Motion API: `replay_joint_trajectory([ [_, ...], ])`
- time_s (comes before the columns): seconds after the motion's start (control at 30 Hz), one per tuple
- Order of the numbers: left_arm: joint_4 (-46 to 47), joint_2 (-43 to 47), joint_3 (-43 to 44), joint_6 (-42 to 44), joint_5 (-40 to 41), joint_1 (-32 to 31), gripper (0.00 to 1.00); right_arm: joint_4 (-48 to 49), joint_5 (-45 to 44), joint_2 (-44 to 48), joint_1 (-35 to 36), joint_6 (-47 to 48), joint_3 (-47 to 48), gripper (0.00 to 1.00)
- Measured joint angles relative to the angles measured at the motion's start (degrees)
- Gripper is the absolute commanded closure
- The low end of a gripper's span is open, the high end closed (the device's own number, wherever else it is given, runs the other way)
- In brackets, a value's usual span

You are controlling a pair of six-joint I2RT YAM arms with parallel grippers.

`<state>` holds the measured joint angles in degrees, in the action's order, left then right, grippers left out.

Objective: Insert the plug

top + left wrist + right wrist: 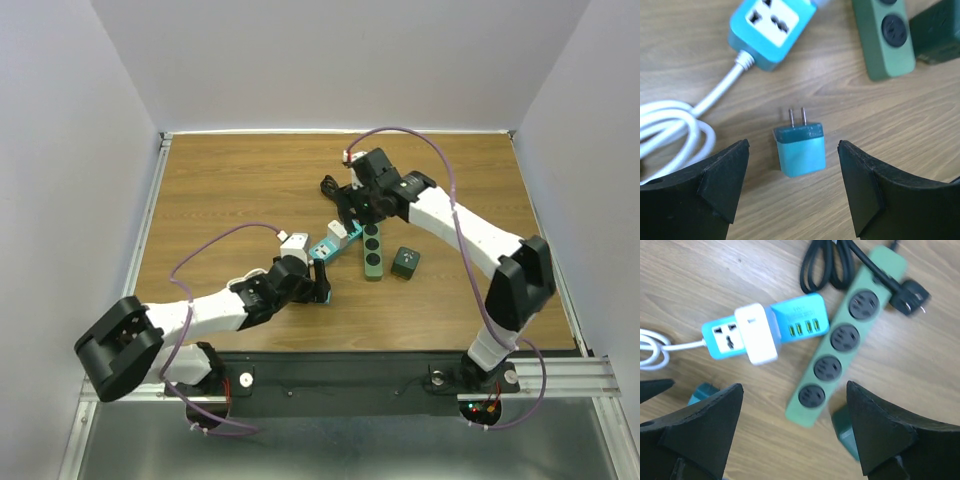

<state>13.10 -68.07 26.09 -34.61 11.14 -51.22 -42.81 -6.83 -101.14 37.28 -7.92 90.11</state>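
Plug lies between fingers of spread left hand.

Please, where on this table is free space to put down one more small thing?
The far left of the table is bare, between its left edge and the black cord. The near right corner, beyond the dark green cube, is also free. The centre is crowded: blue power strip, green power strip, small blue plug.

Plug lies on table, just before USB strip.
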Motion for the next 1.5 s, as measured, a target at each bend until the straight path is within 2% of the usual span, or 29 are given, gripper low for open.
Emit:
replay_joint_trajectory([
  [0.2,-2.4,-8.44,5.81,-0.2,1.18,-2.19,0.17,1.64,-2.54,8.7,-0.52,-2.64,-7.82,0.09],
  [0.5,-4.68,-14.45,9.7,-0.17,1.55,-2.49,0.17,2.75,-4.22,13.68,-0.87,-4.2,-14.1,0.08],
  [0.6,-6.29,-14.69,9.7,-0.17,1.81,-2.78,0.23,3.48,-4.42,14.69,-0.94,-4.42,-14.58,0.07],
  [0.73,-7.65,-15.23,10.69,-0.09,1.99,-3.13,0.42,4.33,-4.57,15.89,-1.01,-4.57,-15.5,0.07],
  [0.77,-7.72,-15.76,11.1,-0.17,1.95,-3.21,0.53,4.76,-4.57,16.11,-1.11,-4.57,-15.93,0.07],
  [0.8,-7.8,-16.61,11.8,-0.17,1.95,-3.32,0.59,4.76,-4.57,16.17,-1.22,-4.57,-16.15,0.07],
  [0.83,-7.85,-17.03,12.31,0.04,1.97,-3.39,0.72,4.9,-4.57,16.17,-1.29,-4.57,-16.39,0.08],
  [0.9,-7.74,-17.77,13.03,0.15,1.7,-3.48,0.88,5.14,-4.57,16.17,-1.33,-4.57,-16.94,0.07],
  [0.93,-7.54,-18.16,13.22,0.22,1.53,-3.48,1.0,5.14,-4.59,16.17,-1.36,-4.57,-17.14,0.07],
  [1.13,-7.34,-18.29,13.53,0.04,-0.35,-2.8,1.0,6.56,-5.33,18.88,-1.57,-4.96,-18.84,0.08],
  [1.27,-5.03,-16.61,13.55,-2.58,-5.11,-0.26,1.0,10.56,-4.87,25.33,-1.6,-6.29,-23.15,0.1],
  [1.5,6.32,-10.19,14.82,-12.31,-10.93,5.6,1.0,21.35,-0.81,31.5,-1.57,-8.41,-30.18,0.13],
])
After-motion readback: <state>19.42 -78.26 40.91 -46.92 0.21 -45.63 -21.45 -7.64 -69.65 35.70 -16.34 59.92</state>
